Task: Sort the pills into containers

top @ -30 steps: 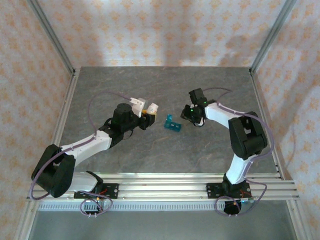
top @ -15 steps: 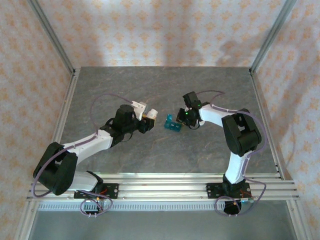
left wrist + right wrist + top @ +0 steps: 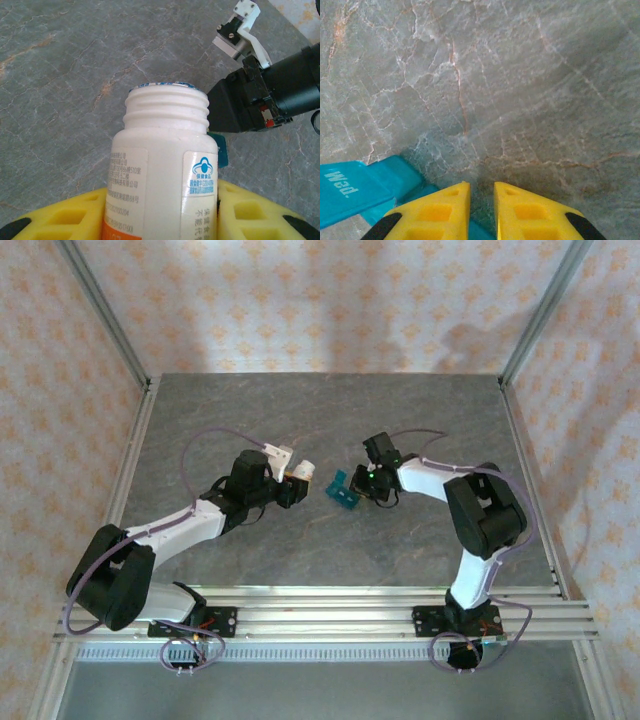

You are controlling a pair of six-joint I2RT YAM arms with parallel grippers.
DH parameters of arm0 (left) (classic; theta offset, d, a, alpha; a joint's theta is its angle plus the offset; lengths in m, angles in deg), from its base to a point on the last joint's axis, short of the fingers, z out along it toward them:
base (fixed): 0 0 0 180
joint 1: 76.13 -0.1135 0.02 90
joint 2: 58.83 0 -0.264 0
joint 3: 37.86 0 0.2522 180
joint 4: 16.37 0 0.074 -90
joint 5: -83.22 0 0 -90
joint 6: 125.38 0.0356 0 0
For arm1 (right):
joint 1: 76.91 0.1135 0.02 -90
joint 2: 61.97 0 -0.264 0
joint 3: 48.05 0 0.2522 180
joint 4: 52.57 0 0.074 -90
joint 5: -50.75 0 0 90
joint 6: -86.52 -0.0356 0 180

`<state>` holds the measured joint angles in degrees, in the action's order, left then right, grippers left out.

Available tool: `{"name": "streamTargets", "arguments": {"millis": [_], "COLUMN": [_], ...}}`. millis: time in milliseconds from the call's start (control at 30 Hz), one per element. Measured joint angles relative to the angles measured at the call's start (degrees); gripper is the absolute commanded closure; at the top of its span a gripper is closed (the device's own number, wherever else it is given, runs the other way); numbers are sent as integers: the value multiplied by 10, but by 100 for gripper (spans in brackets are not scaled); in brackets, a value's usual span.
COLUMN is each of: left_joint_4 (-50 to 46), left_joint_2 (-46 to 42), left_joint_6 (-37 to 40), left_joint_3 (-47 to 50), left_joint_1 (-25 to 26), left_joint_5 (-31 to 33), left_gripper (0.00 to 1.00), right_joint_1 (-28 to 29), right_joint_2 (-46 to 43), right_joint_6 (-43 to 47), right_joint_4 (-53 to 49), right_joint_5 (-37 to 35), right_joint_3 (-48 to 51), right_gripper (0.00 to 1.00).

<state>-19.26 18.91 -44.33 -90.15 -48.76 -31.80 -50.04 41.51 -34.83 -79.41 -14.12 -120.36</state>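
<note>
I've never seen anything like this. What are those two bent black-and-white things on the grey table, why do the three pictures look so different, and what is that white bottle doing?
Those are two robot arms, bolted at the near edge of a grey stone-look table. The wide picture comes from a fixed camera above and behind them. The two close-ups come from a small camera on each arm's wrist, so each shows that arm's own yellow fingers at the bottom. The left gripper is clamped on an uncapped white bottle, whose open mouth points mostly upward, and a small teal pill box is lying on the table. The right gripper has its fingers closed with nothing between them, at the edge of that box. I can't tell whether it touches the box.
</note>
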Motion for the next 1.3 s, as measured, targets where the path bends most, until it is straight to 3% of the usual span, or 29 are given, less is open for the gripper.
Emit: {"name": "streamTargets", "arguments": {"millis": [167,333,567,800,1300], "left_joint_4": [-1,-13,-33,-64,-133], "left_joint_2": [1,5,5,11,70], "left_joint_6": [0,0,5,20,45], "left_joint_3": [0,-9,-19,-42,-80], "left_joint_1": [0,0,0,4,19], "left_joint_5": [0,-1,-2,-2,2], "left_gripper": [100,100,100,100,100], "right_joint_1": [2,2,2,2,2], "right_joint_2": [-14,-39,-73,-96,-113], "right_joint_6": [-2,0,14,28,34], "right_joint_4": [-3,-13,-34,-41,-41], "right_joint_5": [-5,-26,-59,-76,-78], "right_joint_3": [12,12,12,12,25], "right_gripper": [79,71,43,27,25]}}
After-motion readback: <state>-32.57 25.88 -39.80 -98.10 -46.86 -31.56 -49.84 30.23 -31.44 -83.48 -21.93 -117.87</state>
